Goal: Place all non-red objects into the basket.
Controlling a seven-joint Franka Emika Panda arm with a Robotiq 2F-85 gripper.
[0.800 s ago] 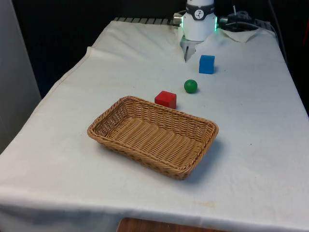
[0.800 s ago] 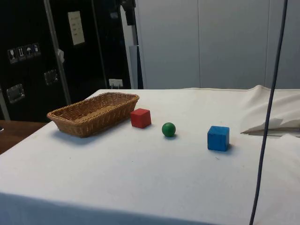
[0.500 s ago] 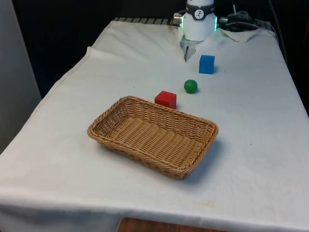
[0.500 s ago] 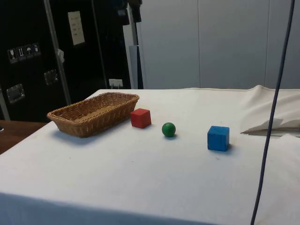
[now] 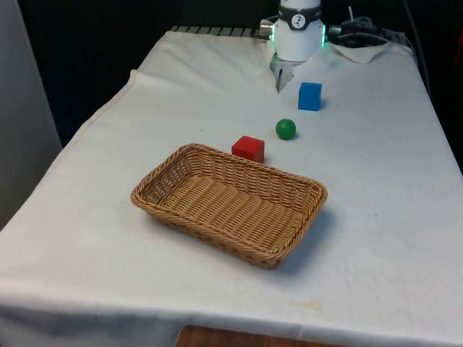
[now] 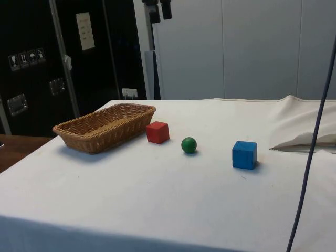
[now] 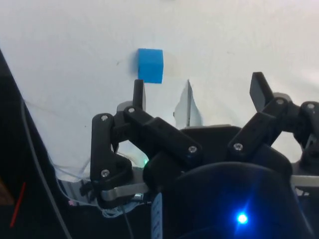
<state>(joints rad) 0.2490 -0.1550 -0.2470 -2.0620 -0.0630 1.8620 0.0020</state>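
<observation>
A blue cube (image 5: 309, 95) stands on the white cloth at the far end of the table, also seen as the blue cube (image 6: 244, 155) and the blue cube (image 7: 150, 65). A green ball (image 5: 286, 129) lies between it and a red cube (image 5: 248, 148); from the side they are the green ball (image 6: 189, 145) and the red cube (image 6: 157, 132). The wicker basket (image 5: 289, 246) sits nearer the front, with nothing in it. My gripper (image 6: 159, 9) hangs high above the table, open, with nothing between its fingers. In the wrist view the gripper (image 7: 198, 92) looks down on the blue cube from far above.
The robot's white base (image 5: 298, 32) stands just behind the blue cube. Crumpled cloth (image 6: 304, 128) is bunched at the far end. A dark cable (image 6: 315, 142) hangs in front of the side view. Bare cloth (image 5: 391, 188) lies on the front view's right.
In the side view the gripper has shifted to the right along the top of the picture. The hanging cable has swung right too. The objects have not moved.
</observation>
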